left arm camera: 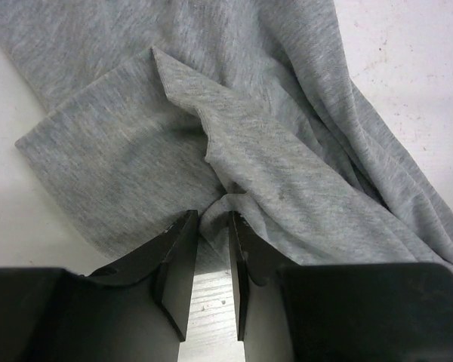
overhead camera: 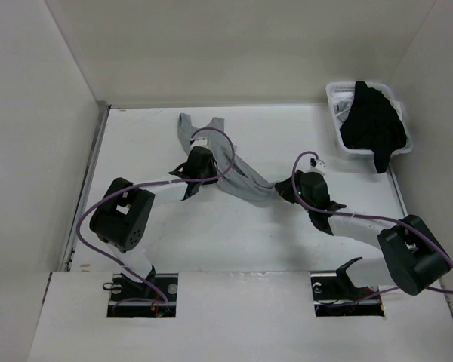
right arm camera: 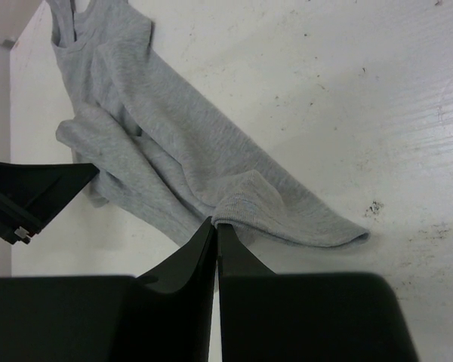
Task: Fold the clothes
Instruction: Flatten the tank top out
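Two claws hold a grey top on the white surface

The grey top [overhead camera: 241,181] lies rumpled in the middle of the surface [overhead camera: 211,241], stretched between the two arms. The left claw [left arm camera: 214,215] is only a little bit open and pinches a bunched fold of the cloth at its tips. The right claw [right arm camera: 215,225] is squeezed almost all the way closed and nips the edge of the top's other end.
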{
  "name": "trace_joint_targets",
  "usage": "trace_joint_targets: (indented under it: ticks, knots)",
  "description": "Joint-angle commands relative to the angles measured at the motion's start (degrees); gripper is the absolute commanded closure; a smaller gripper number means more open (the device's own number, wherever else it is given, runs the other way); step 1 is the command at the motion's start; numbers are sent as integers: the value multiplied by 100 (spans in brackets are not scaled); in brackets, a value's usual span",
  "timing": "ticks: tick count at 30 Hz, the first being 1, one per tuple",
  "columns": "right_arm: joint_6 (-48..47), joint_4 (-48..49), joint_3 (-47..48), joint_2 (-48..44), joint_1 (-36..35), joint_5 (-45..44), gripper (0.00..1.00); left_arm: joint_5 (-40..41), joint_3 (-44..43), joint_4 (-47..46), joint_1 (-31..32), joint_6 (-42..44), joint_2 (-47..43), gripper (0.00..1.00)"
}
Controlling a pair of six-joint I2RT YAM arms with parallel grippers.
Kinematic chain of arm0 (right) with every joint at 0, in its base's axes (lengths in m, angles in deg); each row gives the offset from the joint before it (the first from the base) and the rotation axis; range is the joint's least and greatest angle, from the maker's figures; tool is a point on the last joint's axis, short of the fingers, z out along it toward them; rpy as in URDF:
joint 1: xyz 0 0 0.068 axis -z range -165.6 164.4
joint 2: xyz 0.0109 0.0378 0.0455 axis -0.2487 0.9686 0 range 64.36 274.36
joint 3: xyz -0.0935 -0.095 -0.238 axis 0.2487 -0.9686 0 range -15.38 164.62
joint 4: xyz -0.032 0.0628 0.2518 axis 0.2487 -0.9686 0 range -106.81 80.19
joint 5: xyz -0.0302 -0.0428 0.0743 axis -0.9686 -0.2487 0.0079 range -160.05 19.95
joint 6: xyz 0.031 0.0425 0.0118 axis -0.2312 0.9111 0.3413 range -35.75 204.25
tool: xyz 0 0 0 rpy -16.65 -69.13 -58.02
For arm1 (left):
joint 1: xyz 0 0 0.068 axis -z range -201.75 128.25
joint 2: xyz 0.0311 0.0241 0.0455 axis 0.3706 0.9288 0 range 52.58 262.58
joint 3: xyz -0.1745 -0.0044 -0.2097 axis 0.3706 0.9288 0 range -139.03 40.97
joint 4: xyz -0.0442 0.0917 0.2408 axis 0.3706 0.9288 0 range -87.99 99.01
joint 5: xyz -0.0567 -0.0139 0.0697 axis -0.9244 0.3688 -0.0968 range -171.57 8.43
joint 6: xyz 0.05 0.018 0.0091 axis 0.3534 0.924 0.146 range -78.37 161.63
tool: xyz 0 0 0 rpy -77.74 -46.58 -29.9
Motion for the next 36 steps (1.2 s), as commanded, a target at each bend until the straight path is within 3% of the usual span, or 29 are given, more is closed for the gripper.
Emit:
trace_joint_targets:
  ticks: [1, 8, 25, 28, 33, 36]
  knots:
    - [-59, 357, 140, -11, 54, 45, 95, -45, -101, -223, 21, 14, -63, 79]
    - [-67, 357, 123, -11, 63, 45, 95, 43, 49, -232, 12, -118, -406, 80]
    - [-67, 305, 17, -204, 63, 45, 95, 61, 215, -171, -40, -328, -730, 100]
    - [-67, 103, -18, -388, 54, 106, 95, 262, 435, 109, -120, -679, -1475, 100]
    - [-120, -880, -62, -749, -322, 273, 93, 833, 1050, 1329, -199, -1198, -3539, 100]
    - [-356, -1714, 52, -750, -1085, 431, 81, 1369, 1462, 2234, -269, -1628, -4683, 100]
